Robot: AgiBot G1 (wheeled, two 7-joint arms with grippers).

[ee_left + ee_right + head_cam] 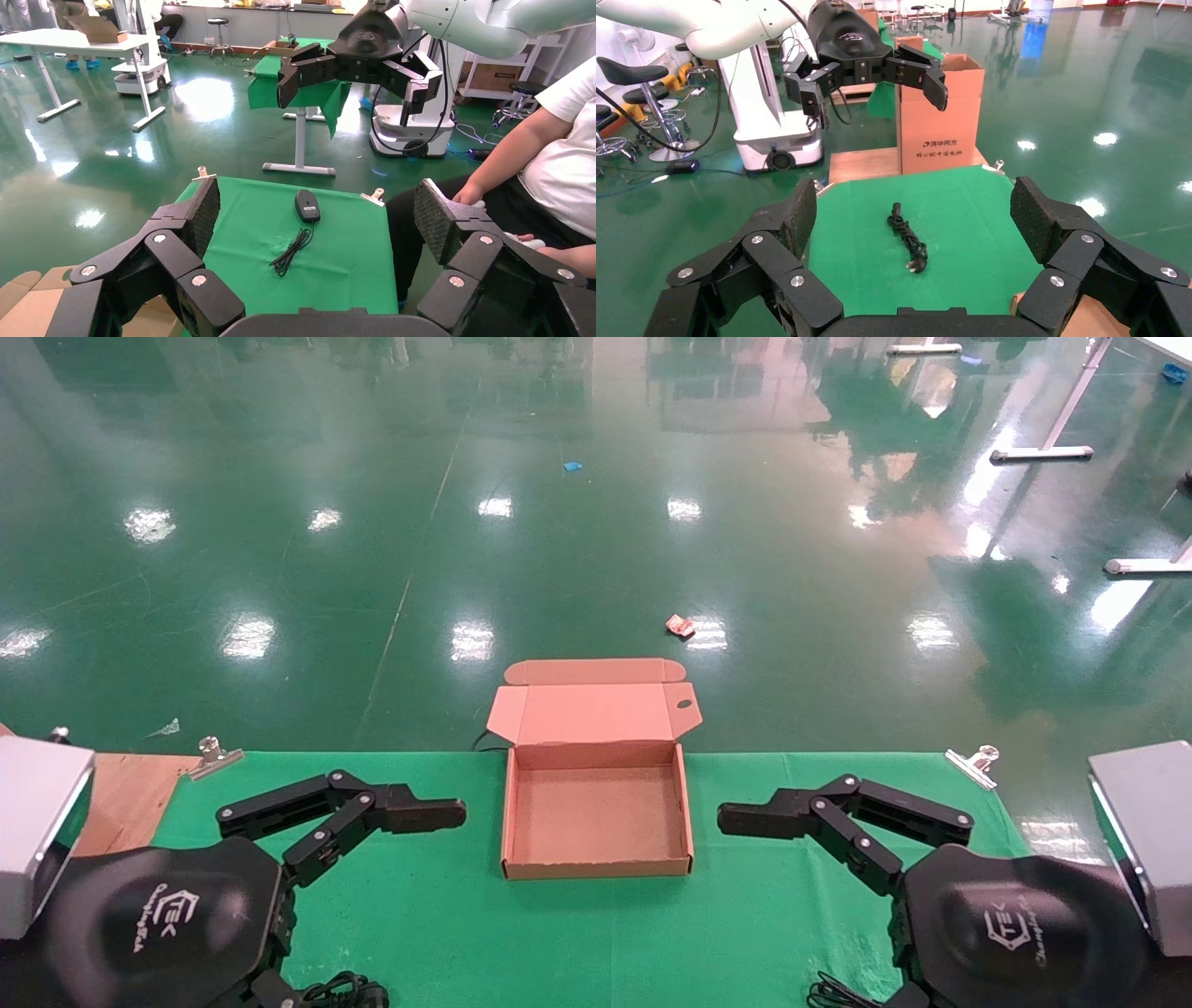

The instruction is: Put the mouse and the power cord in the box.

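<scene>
Standing: box [597,812] on desk [577,933], lid up, nothing inside.
Left gripper [447,812]: jaws open, beside box.
Right gripper [736,819]: jaws open, beside box.

- Matt brown cardboard box [596,822]
- Green cloth table cover [521,933]
- Glossy green floor [559,542]
- Smooth black plastic mouse [307,206]
- Textured rubbery gripper pads [1035,214]

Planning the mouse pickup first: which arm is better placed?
Right. The mouse lies on the green cloth under the open right pincer, across the box from the left pincer.
</scene>
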